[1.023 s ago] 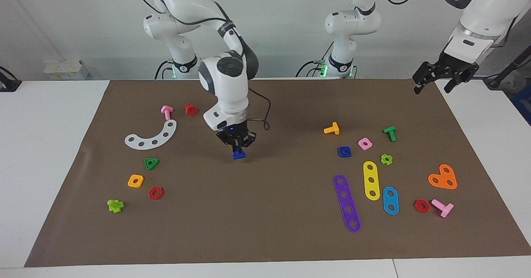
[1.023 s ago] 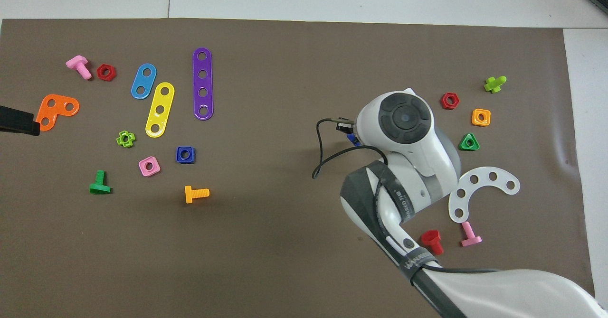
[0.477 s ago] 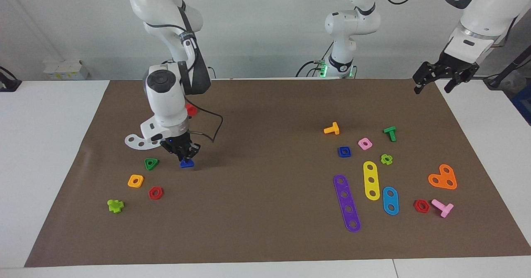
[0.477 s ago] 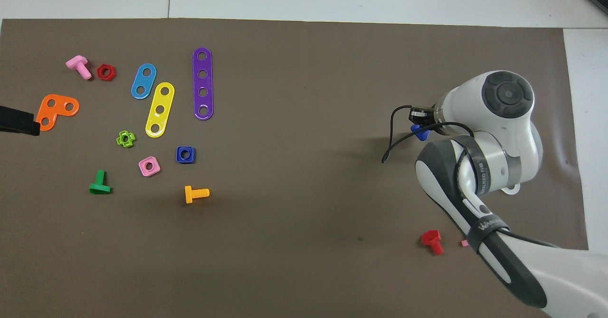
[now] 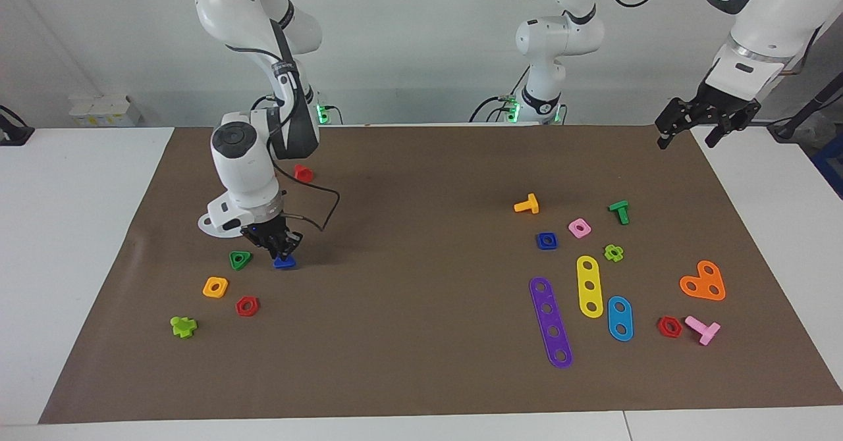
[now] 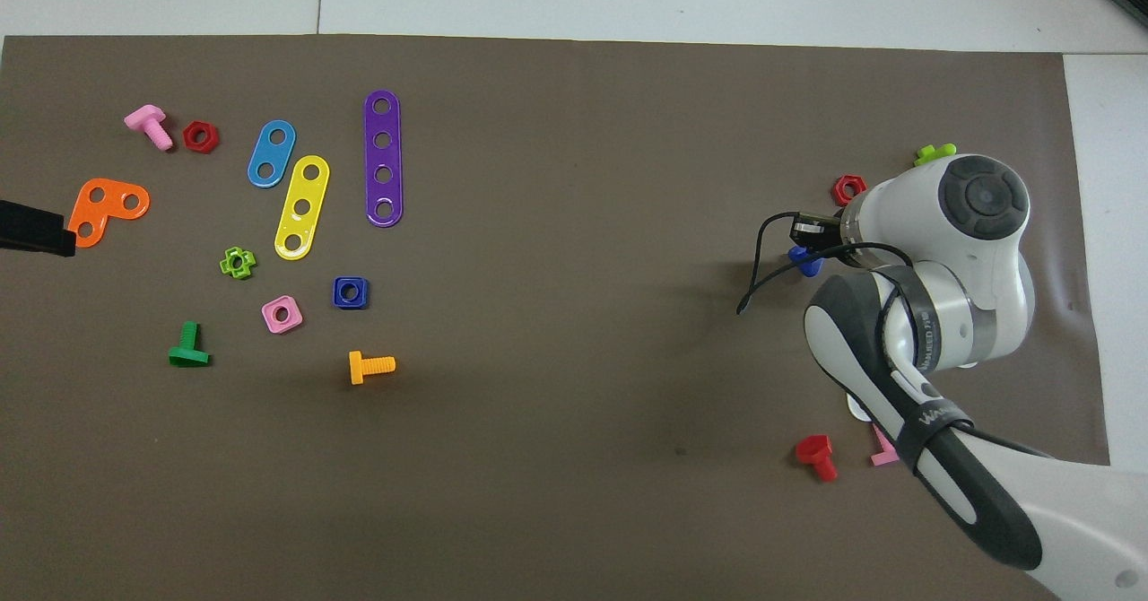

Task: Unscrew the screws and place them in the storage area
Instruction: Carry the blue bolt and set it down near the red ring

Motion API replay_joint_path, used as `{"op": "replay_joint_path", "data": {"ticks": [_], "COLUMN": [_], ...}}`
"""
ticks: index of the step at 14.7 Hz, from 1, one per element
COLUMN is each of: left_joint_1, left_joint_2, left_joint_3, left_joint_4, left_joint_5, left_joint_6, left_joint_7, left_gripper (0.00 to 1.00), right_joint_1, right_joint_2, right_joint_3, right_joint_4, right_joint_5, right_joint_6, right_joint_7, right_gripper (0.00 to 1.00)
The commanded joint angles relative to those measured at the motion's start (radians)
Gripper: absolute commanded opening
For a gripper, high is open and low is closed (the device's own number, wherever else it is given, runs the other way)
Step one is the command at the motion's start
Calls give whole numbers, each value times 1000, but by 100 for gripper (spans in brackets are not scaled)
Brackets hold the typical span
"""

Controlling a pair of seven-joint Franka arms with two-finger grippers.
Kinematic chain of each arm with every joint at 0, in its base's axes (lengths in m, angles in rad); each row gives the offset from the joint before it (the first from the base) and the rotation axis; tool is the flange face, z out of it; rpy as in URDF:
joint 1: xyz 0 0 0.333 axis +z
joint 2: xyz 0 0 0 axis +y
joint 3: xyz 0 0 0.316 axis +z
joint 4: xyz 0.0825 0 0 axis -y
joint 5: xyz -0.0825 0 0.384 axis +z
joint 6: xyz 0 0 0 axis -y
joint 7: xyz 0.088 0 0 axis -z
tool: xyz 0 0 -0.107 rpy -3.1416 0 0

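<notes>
My right gripper (image 5: 279,252) is shut on the stem of the small blue screw (image 5: 284,262). The screw's triangular head is down at the brown mat, beside the green triangular nut (image 5: 240,259). This is the storage area (image 5: 191,257), with the white curved strip (image 5: 220,224) partly hidden by the arm, an orange nut (image 5: 215,287) and a red nut (image 5: 247,306). In the overhead view the screw (image 6: 804,263) peeks out under the right gripper (image 6: 810,240). My left gripper (image 5: 689,131) waits open and empty, raised over the mat's corner at the left arm's end.
A red screw (image 5: 303,173) and a lime cross piece (image 5: 183,326) lie near the storage area. Toward the left arm's end lie purple (image 5: 550,322), yellow (image 5: 589,286) and blue (image 5: 620,318) strips, a blue square nut (image 5: 546,240), an orange screw (image 5: 527,204) and an orange plate (image 5: 703,282).
My right gripper carried the blue screw from the mat's middle toward the right arm's end and lowered it beside the green nut. The left arm has not moved.
</notes>
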Motion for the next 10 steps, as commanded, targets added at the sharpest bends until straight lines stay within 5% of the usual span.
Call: {"op": "replay_joint_path", "data": {"ticks": [1, 2, 3, 10], "left_joint_1": [-5, -3, -3, -3], "left_joint_2": [-14, -14, -14, -14], "left_joint_3": [0, 0, 0, 0], "left_joint_4": [-8, -8, -8, -8], "left_joint_5": [23, 23, 23, 23], "left_joint_6": [-14, -14, -14, -13], "left_joint_7": [-8, -8, -8, -8], "left_gripper": [100, 100, 100, 100], "right_joint_1": [-18, -18, -18, -36], "right_joint_2": [-13, -13, -13, -88], "right_joint_3": [10, 10, 10, 1], "right_joint_4": [-28, -27, -22, 114], "right_joint_5": [25, 27, 25, 24], "right_joint_6": [25, 23, 19, -165], "right_joint_7": [-46, -43, -43, -46], "right_gripper": [45, 88, 96, 100]}}
